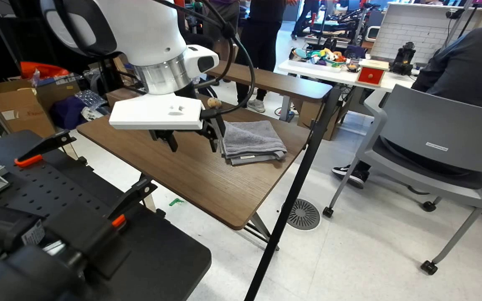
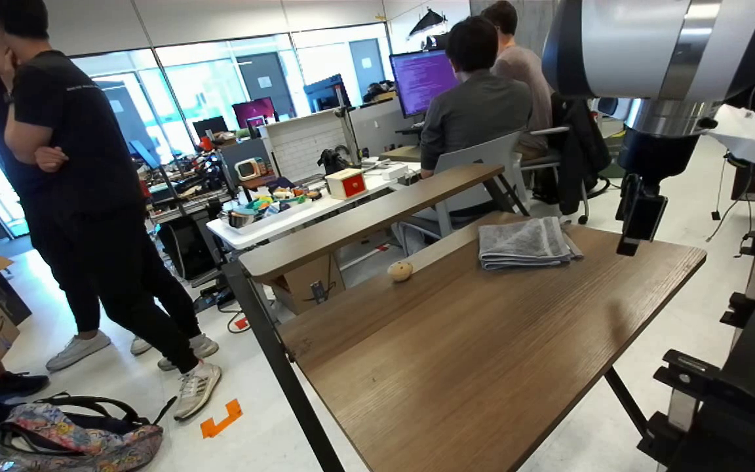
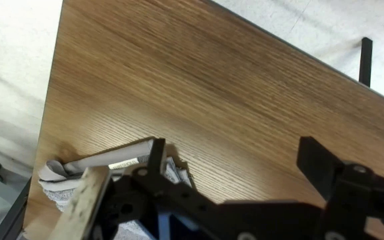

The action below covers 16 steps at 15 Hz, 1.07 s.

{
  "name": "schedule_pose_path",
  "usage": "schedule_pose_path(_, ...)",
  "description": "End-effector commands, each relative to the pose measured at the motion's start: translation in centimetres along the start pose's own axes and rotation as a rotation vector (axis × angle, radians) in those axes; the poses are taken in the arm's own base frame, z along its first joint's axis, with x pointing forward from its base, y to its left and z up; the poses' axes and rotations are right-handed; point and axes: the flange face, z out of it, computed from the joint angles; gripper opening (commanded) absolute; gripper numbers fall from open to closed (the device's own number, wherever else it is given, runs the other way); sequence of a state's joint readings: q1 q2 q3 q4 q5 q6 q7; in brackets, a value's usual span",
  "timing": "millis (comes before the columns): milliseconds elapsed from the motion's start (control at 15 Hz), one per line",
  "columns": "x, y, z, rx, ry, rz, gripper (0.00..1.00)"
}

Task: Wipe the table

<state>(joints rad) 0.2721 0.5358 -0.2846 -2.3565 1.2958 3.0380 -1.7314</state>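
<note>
Above rectangular brown wood-grain tabletop (image 1: pixel 220 194), near folded grey terry cloth (image 1: pixel 254 140), black two-fingered pincer (image 1: pixel 194 148) gapes wide, empty; best centre over cloth, pinch several layers.

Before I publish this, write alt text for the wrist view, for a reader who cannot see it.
Black jaws stand open above the brown wood-grain table, seen from overhead. A folded gray towel lies at lower left, partly hidden by one jaw. Pale floor shows beyond the table's left and upper-right edges.
</note>
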Motion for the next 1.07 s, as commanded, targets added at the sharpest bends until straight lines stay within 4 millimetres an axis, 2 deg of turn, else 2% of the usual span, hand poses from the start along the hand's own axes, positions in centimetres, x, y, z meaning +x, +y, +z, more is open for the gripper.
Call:
schedule_pose_path(0,-0.1,-0.2,-0.1,0.002,-0.004,-0.011,1.0)
schedule_pose_path(200,0.6,-0.4,-0.3,0.024,0.023,-0.02,1.0)
schedule_pose_path(333,2.6,-0.4,-0.5,0.074,0.102,-0.005,1.0)
schedule_pose_path(533,5.9,-1.3,0.3,0.178,0.225,0.034,1.0)
schedule_pose_path(800,10.6,-1.7,2.4,0.188,0.386,0.065,1.0)
schedule_pose_path(933,12.0,-2.1,4.1,0.184,0.423,0.075,1.0)
schedule_pose_path(1000,12.1,-2.4,5.4,0.182,0.399,0.096,1.0)
